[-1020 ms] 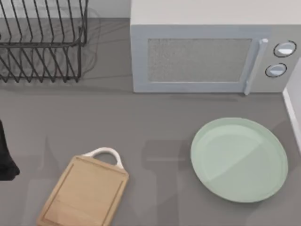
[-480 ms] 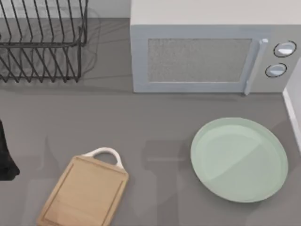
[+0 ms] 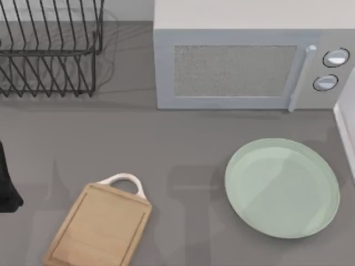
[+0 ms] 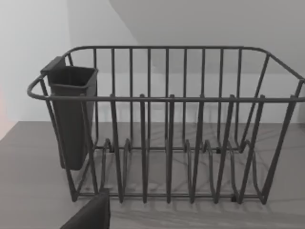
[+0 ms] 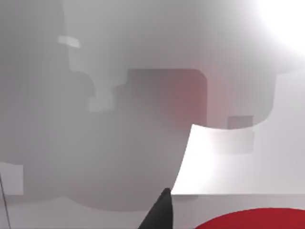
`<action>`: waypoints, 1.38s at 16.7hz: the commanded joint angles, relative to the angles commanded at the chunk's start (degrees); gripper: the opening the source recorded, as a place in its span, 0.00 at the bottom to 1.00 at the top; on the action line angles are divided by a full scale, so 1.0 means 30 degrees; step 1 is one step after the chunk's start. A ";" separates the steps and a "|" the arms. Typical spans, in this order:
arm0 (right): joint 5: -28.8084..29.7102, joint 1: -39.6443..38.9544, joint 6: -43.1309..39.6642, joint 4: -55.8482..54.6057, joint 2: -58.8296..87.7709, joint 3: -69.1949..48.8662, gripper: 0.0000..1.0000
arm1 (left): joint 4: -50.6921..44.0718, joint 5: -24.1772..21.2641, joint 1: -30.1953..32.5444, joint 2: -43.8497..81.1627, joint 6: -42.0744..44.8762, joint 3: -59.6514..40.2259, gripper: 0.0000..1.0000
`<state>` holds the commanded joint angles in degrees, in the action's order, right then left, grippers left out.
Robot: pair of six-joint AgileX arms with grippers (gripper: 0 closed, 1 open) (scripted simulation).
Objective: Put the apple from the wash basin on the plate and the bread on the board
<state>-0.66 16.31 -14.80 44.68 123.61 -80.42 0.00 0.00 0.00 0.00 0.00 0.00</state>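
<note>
In the top view only the shadows on and beside the plate differ from the frame of half a second ago. The plate lies at the same place, at about 4 o'clock on the table, and it is bare. The board also stays at about 7 o'clock, its handle turned toward the microwave, which stands at 12 to 1 o'clock. The rack stands at 10 o'clock. A dark part of our left arm stays at the edge at 9 o'clock, as before.

In the left wrist view the left gripper shows as a dark tip in front of the rack; we cannot tell if it is open or closed.

In the right wrist view the apple shows as a red curve, with pale white surfaces behind it. The dark tip of the right gripper is just beside it, not touching. We cannot tell if this gripper is apart or together.
</note>
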 joint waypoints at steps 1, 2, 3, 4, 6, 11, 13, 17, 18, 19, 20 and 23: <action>-0.0005 0.0002 -0.0008 0.0794 -0.0493 -0.0295 0.00 | 0.0000 0.0000 0.0000 0.0000 0.0000 0.0000 1.00; -0.0009 0.0002 -0.0014 0.1387 -0.0942 -0.0548 0.00 | 0.0000 0.0000 0.0000 0.0000 0.0000 0.0000 1.00; -0.0012 -0.0001 -0.0015 0.1776 -0.1288 -0.0722 0.00 | 0.0000 0.0000 0.0000 0.0000 0.0000 0.0000 1.00; -0.0013 -0.0004 -0.0014 0.1958 -0.1464 -0.0804 0.00 | 0.0000 0.0000 0.0000 0.0000 0.0000 0.0000 1.00; -0.0014 -0.0004 -0.0014 0.1975 -0.1480 -0.0812 0.00 | 0.0000 0.0000 0.0000 0.0000 0.0000 0.0000 1.00; 0.0050 -0.0775 0.0709 0.2681 -0.2328 -0.1000 0.00 | 0.0000 0.0000 0.0000 0.0000 0.0000 0.0000 1.00; 0.0111 -0.1796 0.1633 0.3651 -0.3187 -0.0781 0.00 | 0.0000 0.0000 0.0000 0.0000 0.0000 0.0000 1.00; 0.0238 -0.4708 0.4362 0.6010 -0.4937 0.0045 0.00 | 0.0000 0.0000 0.0000 0.0000 0.0000 0.0000 1.00; 0.0263 -0.5567 0.5217 0.6573 -0.5315 0.0236 0.00 | 0.0000 0.0000 0.0000 0.0000 0.0000 0.0000 1.00; 0.0285 -0.6455 0.6121 0.7094 -0.5648 0.0392 0.00 | 0.0000 0.0000 0.0000 0.0000 0.0000 0.0000 1.00; 0.0304 -0.7361 0.7055 0.7559 -0.5934 0.0496 0.00 | 0.0000 0.0000 0.0000 0.0000 0.0000 0.0000 1.00; 0.0322 -1.0116 0.9848 0.8428 -0.6450 0.0330 0.00 | 0.0000 0.0000 0.0000 0.0000 0.0000 0.0000 1.00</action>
<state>0.30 -14.04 14.74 69.96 104.26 -79.43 0.00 0.00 0.00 0.00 0.00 0.00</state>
